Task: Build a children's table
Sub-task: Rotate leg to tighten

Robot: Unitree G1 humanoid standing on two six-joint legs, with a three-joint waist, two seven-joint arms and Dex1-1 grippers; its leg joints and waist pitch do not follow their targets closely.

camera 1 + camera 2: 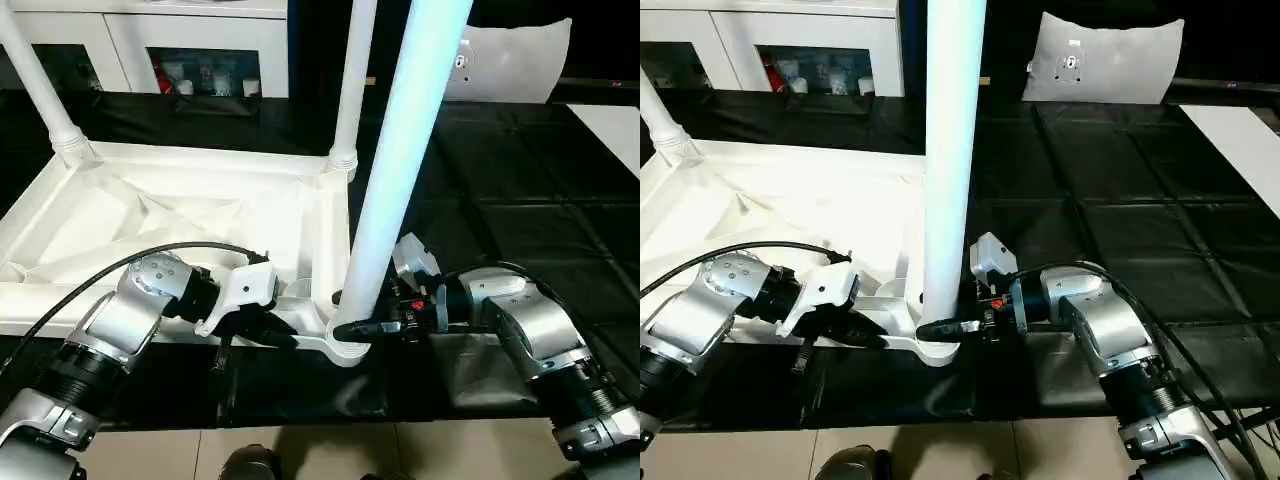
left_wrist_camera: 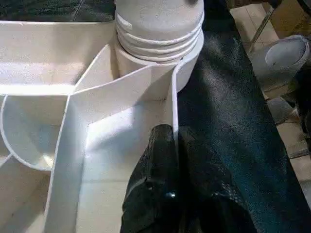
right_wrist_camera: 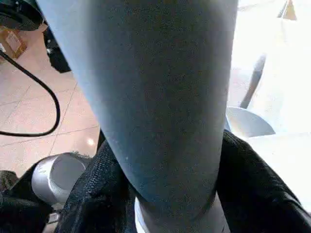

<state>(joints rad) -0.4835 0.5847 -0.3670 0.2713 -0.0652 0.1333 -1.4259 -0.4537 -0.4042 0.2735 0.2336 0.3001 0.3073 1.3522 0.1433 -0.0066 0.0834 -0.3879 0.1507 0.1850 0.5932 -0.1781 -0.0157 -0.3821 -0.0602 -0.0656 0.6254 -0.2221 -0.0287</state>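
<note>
Nearest, at the front edge of the black worktop [image 1: 1120, 230]: the children's table [image 1: 180, 215], all white, lies upside down with its ribbed underside facing up.

Left hand [image 1: 268, 327]: clenched on the thin upright rim wall [image 2: 174, 116] of the tabletop, just beside the near corner socket [image 2: 155, 73]. The 2 black fingers [image 2: 155, 165] press together with the wall between them.

Right hand [image 1: 375, 327]: grasping the near leg [image 1: 400, 150] low down, just above the socket. Its fingers [image 3: 252, 184] sit on either side of the tube, touching it.

Near leg: stands in the near corner socket, rising with a slight tilt out of the top of the head views. Threaded rings [image 2: 158, 36] show at its base where it meets the socket.

Further back: 2 more legs, 1 [image 1: 350, 90] in the far corner socket on the robot's right, 1 [image 1: 40, 85] in the far socket on its left, both upright in their sockets.

Beyond the worktop: a white cushion [image 1: 1105, 60] and a white cabinet [image 1: 770, 35] with glass doors.
</note>
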